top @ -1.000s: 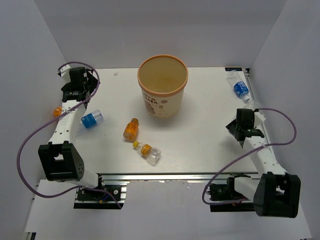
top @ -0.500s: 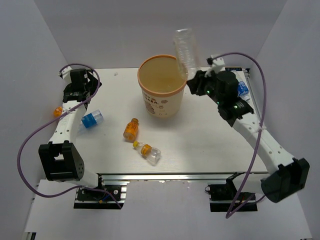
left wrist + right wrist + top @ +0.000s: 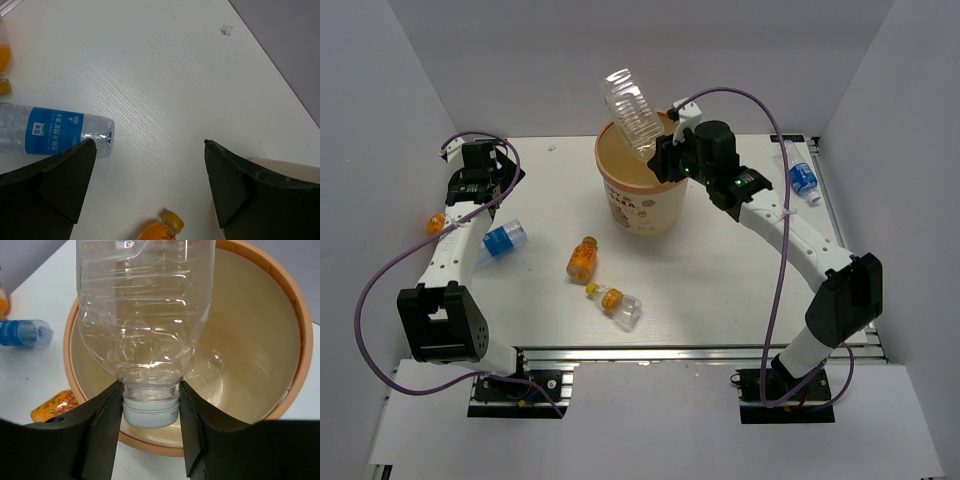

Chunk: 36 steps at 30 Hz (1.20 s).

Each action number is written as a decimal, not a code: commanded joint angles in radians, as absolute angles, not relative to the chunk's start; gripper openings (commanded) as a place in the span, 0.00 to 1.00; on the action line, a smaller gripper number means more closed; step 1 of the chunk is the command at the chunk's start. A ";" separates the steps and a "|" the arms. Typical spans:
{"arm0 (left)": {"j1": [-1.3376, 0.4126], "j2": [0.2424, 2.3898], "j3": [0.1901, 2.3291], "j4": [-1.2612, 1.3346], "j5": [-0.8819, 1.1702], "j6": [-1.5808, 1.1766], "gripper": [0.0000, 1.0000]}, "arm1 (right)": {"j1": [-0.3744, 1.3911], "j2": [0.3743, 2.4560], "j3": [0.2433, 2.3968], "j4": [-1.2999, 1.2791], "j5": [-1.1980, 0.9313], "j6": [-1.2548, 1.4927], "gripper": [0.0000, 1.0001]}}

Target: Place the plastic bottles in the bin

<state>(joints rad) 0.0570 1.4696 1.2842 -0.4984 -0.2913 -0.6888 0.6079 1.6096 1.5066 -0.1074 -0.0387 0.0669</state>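
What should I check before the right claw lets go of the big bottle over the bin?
1. Right claw gripping the bottle at its neck: ok.
2. Cap above the bin opening: ok.
3. Bin upright with room inside: ok.
4. Tilted bottle body will fall inside rather than over the rim: cannot tell.
5. Left claw open and away from the bin: ok.
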 commanded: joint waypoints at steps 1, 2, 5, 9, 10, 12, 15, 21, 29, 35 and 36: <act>0.060 1.413 1.289 -0.508 -0.290 -0.693 0.98 | 0.603 1.586 1.568 -0.072 -0.006 0.060 0.44; 0.061 1.413 1.287 -0.508 -0.288 -0.693 0.98 | 0.603 1.586 1.569 -0.075 -0.006 0.063 0.50; 0.060 1.413 1.290 -0.509 -0.288 -0.693 0.98 | 0.603 1.582 1.574 -0.084 -0.012 0.071 0.67; 0.060 1.413 1.301 -0.522 -0.294 -0.693 0.98 | 0.603 1.571 1.578 -0.089 -0.006 0.077 0.89; 0.060 1.413 1.302 -0.528 -0.296 -0.695 0.98 | 0.603 1.560 1.580 -0.090 -0.006 0.069 0.89; 0.060 1.411 1.305 -0.529 -0.288 -0.696 0.98 | 0.603 1.546 1.586 -0.100 -0.053 0.046 0.89; 0.060 1.405 1.296 -0.525 -0.273 -0.704 0.98 | 0.603 1.516 1.611 -0.147 -0.170 0.006 0.89; 0.060 1.420 1.281 -0.535 -0.219 -0.752 0.98 | 0.696 1.411 1.494 -0.274 -0.292 -0.138 0.89; 0.060 1.422 1.209 -0.554 -0.146 -0.801 0.98 | 1.044 1.460 1.301 -0.373 -0.084 -0.201 0.89; 0.061 1.370 1.134 -0.577 -0.162 -0.824 0.98 | 1.118 1.558 1.207 -0.217 -0.061 -0.124 0.89; 0.061 1.365 1.128 -0.586 -0.163 -0.827 0.98 | 1.120 1.583 1.195 -0.197 -0.080 -0.117 0.89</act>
